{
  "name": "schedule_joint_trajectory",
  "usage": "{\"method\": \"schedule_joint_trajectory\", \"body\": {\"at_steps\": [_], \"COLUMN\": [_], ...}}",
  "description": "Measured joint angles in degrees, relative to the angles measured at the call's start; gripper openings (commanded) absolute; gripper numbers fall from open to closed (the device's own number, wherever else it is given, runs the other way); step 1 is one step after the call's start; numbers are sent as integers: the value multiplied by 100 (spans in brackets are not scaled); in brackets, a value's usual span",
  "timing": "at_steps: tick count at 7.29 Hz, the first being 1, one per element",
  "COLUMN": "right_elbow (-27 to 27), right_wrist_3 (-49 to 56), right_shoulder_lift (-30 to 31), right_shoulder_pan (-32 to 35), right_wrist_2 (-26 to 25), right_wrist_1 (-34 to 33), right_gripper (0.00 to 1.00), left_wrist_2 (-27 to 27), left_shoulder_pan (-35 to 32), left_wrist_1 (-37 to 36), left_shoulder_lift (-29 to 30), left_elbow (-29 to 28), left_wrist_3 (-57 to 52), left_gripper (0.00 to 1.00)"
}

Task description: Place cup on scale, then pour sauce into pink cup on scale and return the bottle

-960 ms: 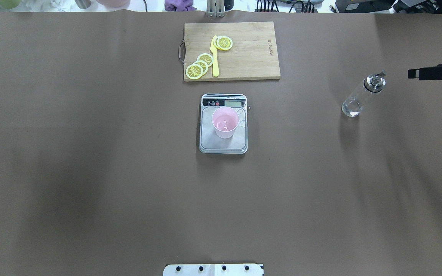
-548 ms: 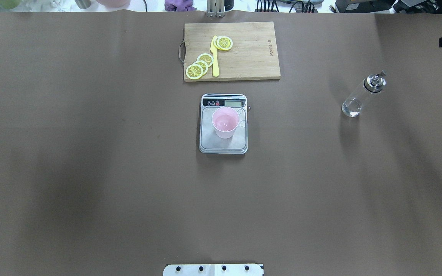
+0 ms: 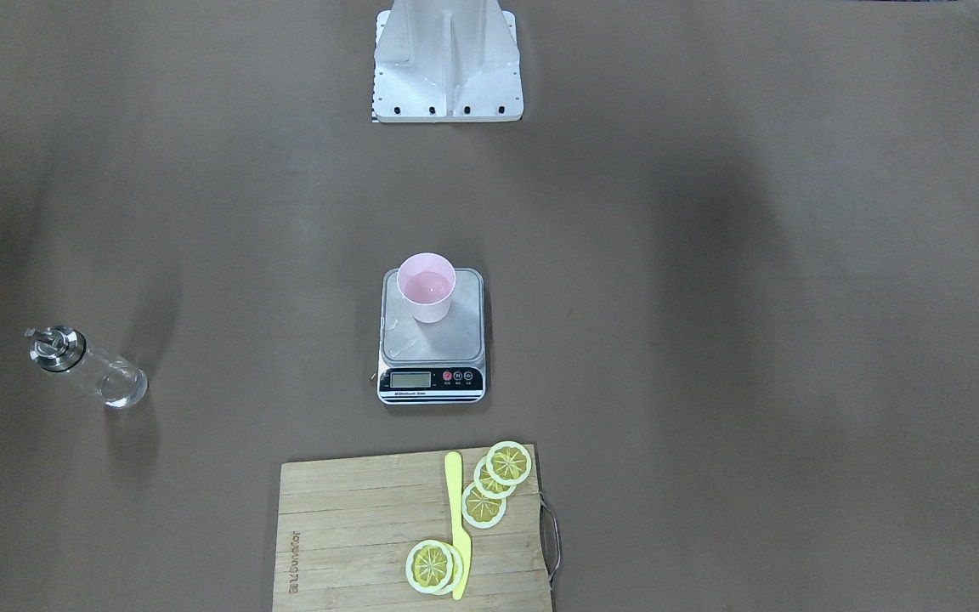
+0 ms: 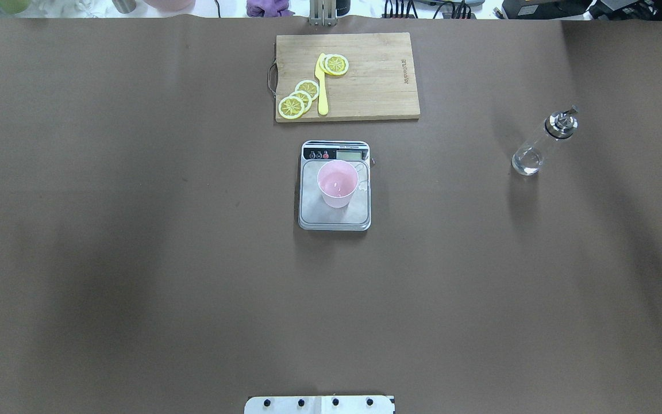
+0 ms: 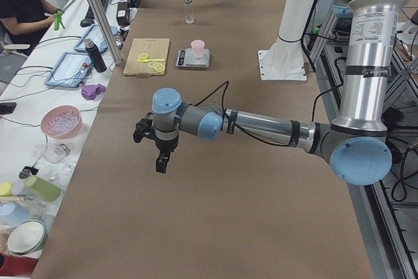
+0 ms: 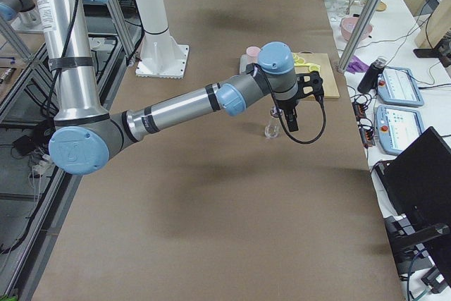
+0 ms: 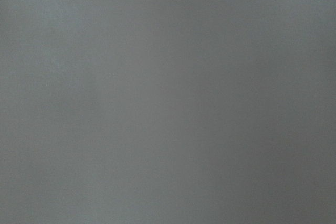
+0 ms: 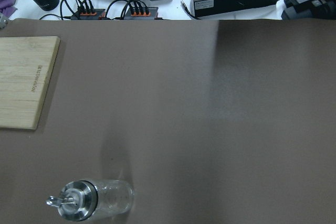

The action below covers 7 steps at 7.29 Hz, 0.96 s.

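Note:
The pale pink cup [image 4: 337,184] stands upright on the steel platform of the scale [image 4: 334,219] at the table's middle, also seen in the front view as cup [image 3: 427,287] and scale [image 3: 432,347]. The clear bottle [image 4: 539,148] with a metal spout stands alone at the right, and the right wrist view looks down on the bottle [image 8: 97,201]. My right gripper [image 6: 290,123] hangs above and near the bottle [image 6: 270,130], apart from it. My left gripper [image 5: 160,161] hovers over bare table, far from the scale. I cannot tell whether either gripper is open or shut.
A wooden cutting board [image 4: 377,80] with lemon slices [image 4: 299,98] and a yellow knife [image 4: 322,86] lies beyond the scale. The robot's white base [image 3: 447,68] stands at the near edge. A person [image 5: 23,4] sits at a cluttered side table past the far edge.
My right gripper, beside the bottle's cap one second ago, drew away toward the far right corner and has left the overhead view. Bottle, cup and scale have stayed put.

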<state>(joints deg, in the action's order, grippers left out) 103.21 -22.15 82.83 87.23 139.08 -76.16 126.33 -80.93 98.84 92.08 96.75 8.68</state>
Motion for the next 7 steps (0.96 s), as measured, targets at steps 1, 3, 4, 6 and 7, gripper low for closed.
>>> {"method": "schedule_joint_trajectory", "body": {"at_steps": [1, 3, 4, 6, 7], "right_elbow": [-93, -179, -186, -227, -233], "right_wrist_3": [196, 780, 949, 1105, 1165], "right_shoulder_lift": [64, 40, -49, -49, 77], "right_shoulder_pan": [-20, -218, -299, -355, -350], "right_wrist_2": [-109, -591, -979, -1363, -1301], "right_wrist_1": [-224, -1563, -2370, -3189, -3273], "right_gripper": [100, 100, 100, 100, 100], "left_wrist_2": [14, 9, -8, 12, 28], "left_shoulder_pan": [-5, -32, -55, -88, -98], "left_wrist_1": [0, -14, -19, -76, -95], "left_shoulder_lift": [-6, -175, -358, -496, -514], "left_elbow": [15, 73, 97, 47, -4], "left_wrist_3": [-1, -22, -34, -41, -44], "left_gripper": [98, 98, 98, 98, 98]}}
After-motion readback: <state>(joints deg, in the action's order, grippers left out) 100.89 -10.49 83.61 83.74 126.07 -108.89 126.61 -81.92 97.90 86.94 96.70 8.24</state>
